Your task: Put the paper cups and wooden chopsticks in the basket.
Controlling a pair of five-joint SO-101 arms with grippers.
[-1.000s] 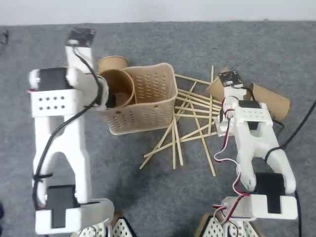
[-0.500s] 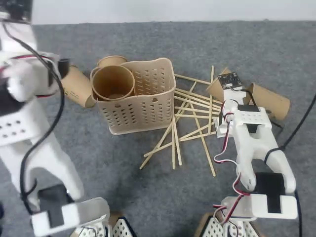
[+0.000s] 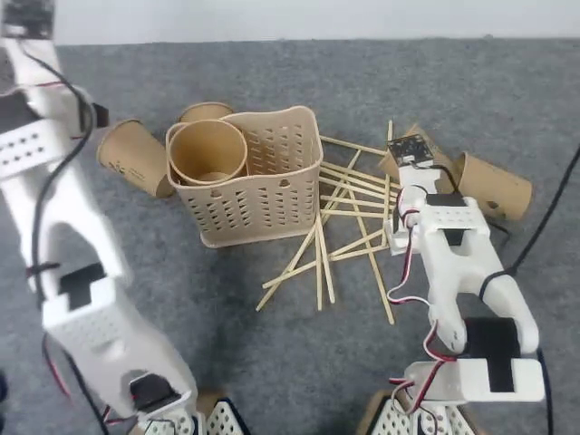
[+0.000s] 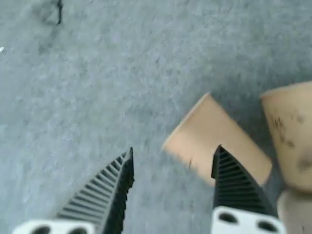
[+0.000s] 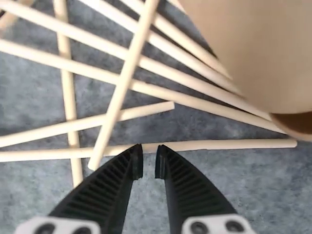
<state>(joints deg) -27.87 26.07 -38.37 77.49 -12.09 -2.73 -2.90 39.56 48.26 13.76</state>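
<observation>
The left gripper stands partly open with nothing between its ribbed fingers, well above the grey mat. Just ahead of it a fallen cup lies on its side, much nearer one finger than the other; that finger does not touch it. Farther out on the same side, past the fallen cup, a second cup shows part of its wall. In the high view the fallen cup lies between the left arm and the basket, close by the basket's wall but outside it. An upright cup stands inside the basket at the corner nearest the left gripper, and a rear cup sits outside, right against the basket's rim. The right gripper has its fingers drawn almost together, only a slit between the tips, and it grips nothing. Its tips sit right over the scattered chopsticks, one of which lies crosswise just ahead of them. Ahead and off to one side a large cup rests across several sticks. From above, the chopsticks fan out on the mat between the basket and the right arm, all outside the basket, and a far cup lies on its side beyond that arm, away from the basket
</observation>
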